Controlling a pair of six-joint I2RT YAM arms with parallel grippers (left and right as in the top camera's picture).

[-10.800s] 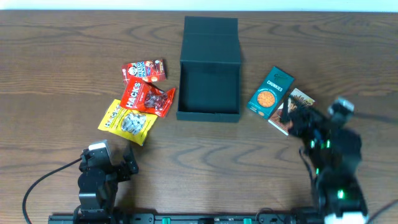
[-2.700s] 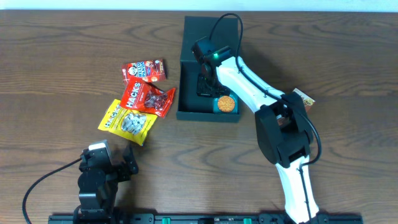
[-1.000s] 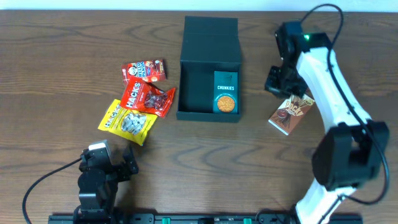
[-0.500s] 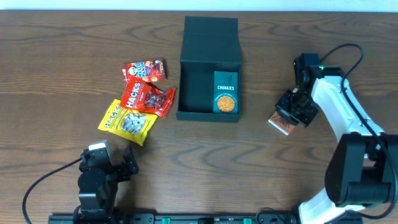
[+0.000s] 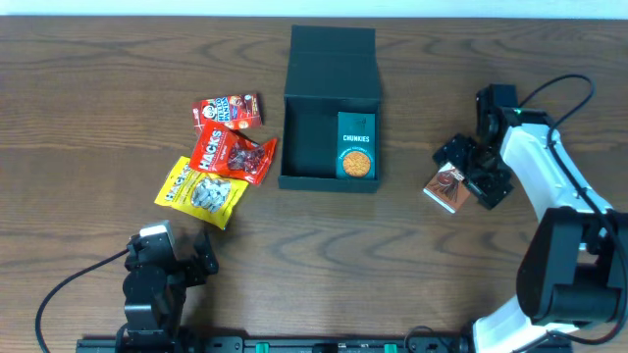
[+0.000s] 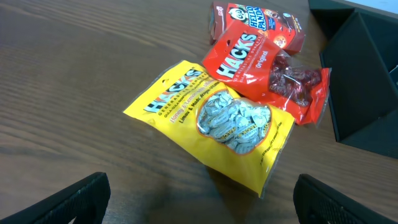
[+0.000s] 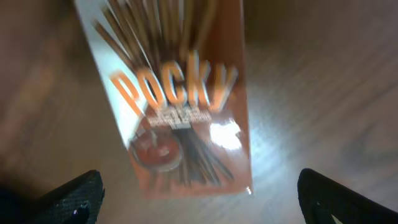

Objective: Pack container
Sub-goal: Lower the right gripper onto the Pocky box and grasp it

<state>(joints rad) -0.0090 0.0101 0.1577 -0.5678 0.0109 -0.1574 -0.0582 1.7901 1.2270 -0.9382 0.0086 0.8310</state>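
Right gripper (image 5: 474,170) spread wide above Pocky box (image 7: 180,93); container (image 5: 334,54) well left, Chunkies carton (image 5: 355,145) inside.

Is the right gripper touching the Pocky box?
Apart. The right wrist view shows the right gripper open, its fingers either side of the Pocky box, with bare table between each finger and the box.

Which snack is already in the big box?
The teal Chunkies carton: only it lies inside the container; the rest lie out on the table.
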